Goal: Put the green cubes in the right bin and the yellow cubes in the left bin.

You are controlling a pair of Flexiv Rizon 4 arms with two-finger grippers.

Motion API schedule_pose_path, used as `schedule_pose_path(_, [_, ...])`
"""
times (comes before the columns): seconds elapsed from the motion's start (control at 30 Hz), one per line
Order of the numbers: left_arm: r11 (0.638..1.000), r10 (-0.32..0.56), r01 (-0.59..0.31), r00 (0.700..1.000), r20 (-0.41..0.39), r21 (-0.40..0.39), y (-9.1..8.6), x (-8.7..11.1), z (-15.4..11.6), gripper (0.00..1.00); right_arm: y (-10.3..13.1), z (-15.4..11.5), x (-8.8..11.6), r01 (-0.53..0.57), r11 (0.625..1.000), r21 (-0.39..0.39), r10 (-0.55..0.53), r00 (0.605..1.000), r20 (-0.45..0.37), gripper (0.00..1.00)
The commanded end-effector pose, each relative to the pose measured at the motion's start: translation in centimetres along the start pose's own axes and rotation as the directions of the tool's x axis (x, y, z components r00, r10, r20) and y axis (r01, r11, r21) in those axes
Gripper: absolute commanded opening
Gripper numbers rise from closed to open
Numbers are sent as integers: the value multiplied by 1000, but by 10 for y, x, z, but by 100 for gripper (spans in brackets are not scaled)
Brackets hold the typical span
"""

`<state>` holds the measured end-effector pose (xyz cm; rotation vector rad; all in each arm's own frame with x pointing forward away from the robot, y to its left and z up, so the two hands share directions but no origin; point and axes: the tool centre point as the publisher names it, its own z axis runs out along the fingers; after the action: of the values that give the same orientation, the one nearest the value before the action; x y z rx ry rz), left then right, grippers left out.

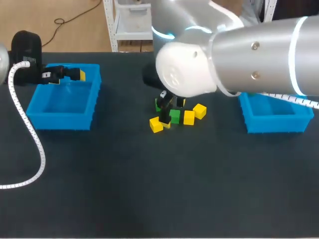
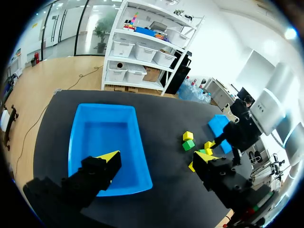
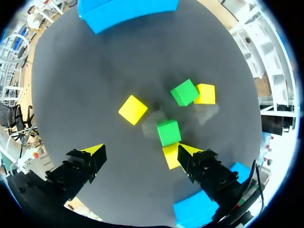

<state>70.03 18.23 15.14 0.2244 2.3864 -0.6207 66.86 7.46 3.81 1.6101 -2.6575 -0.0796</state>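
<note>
Several yellow and green cubes lie in a cluster mid-table. In the head view I see a yellow cube [image 1: 156, 124], a green cube [image 1: 174, 116] and two more yellow cubes [image 1: 189, 117] [image 1: 200, 110]. My right gripper [image 1: 168, 102] hangs over the cluster, open and empty. In the right wrist view a green cube [image 3: 168, 132] lies ahead between the fingertips [image 3: 96, 152], with a yellow cube [image 3: 171, 156] beside one finger. My left gripper [image 2: 156, 161] is open and empty above the left bin [image 2: 107, 137].
The left blue bin [image 1: 65, 104] stands at the table's left and the right blue bin [image 1: 274, 118] at its right, partly under my right arm. Another green cube [image 3: 185, 92] touches a yellow cube [image 3: 205, 94], and a lone yellow cube [image 3: 132, 109] lies apart.
</note>
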Motion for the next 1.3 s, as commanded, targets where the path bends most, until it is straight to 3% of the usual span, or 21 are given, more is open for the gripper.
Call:
schedule_pose_path(0.03, [1000,2,-2,1000,7,12,2,1,0,100,-9,9,0,11,999,-40,-6,993,114,100])
schedule_pose_path(0.53, [1000,2,-2,1000,7,12,2,1,0,100,-21,24,-17,11,999,-50,-6,994,105,100])
schedule_pose_path(0.97, [1000,2,-2,1000,7,12,2,1,0,100,-43,30,-13,-42,999,-27,45,994,98,100])
schedule_pose_path(1.3, [1000,2,-2,1000,7,12,2,1,0,100,-41,28,-7,-45,999,-11,46,995,93,100])
